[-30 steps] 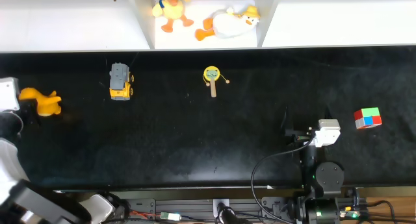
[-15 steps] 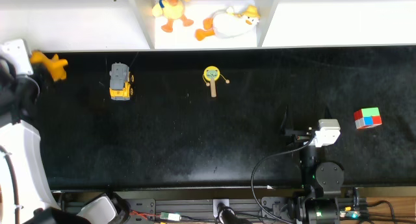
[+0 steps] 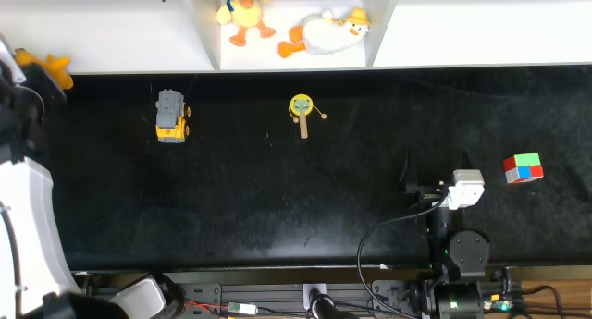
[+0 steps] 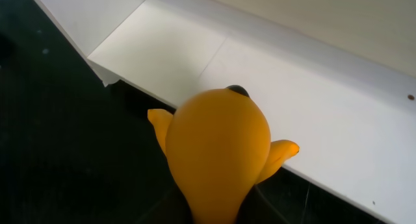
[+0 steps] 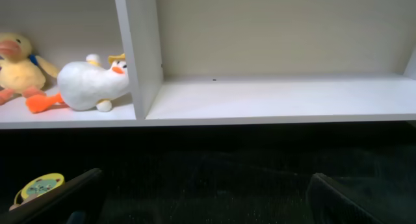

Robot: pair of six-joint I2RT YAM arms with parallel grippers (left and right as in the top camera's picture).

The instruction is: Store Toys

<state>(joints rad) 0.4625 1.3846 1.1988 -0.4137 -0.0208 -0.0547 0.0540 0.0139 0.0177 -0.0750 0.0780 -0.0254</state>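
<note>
— What sits farthest to the left?

— The left pincer [image 3: 37,77], clamped on an orange toy [image 4: 218,146]. Its fingers are hidden under the toy's round body, but the toy hangs in their grip, clear of the counter [image 3: 277,190]. It is held right at the front edge of the white shelf [image 3: 102,28], at the left compartment, half over the black counter and half over the shelf floor.

— And further along?

— A toy truck [image 3: 171,114], grey and yellow, stands on the counter near the shelf's front edge. Behind it and to its right, in the middle compartment, a yellow duck [image 3: 243,12] sits beside a white goose [image 3: 324,32] that lies on its side with its orange feet towards the duck.

— Anything in front of that compartment?

— A small rattle [image 3: 302,107] with a round yellow head and a wooden handle lies flat on the counter, well apart from the truck.

— What about the right side?

— The right pincer [image 5: 207,178] is well above the counter, near its own base, fingers spread wide apart and holding nothing. It faces the shelf's right compartment. Beyond it, a colour cube [image 3: 523,167] rests on the counter at the far right, apart from the pincer.
</note>
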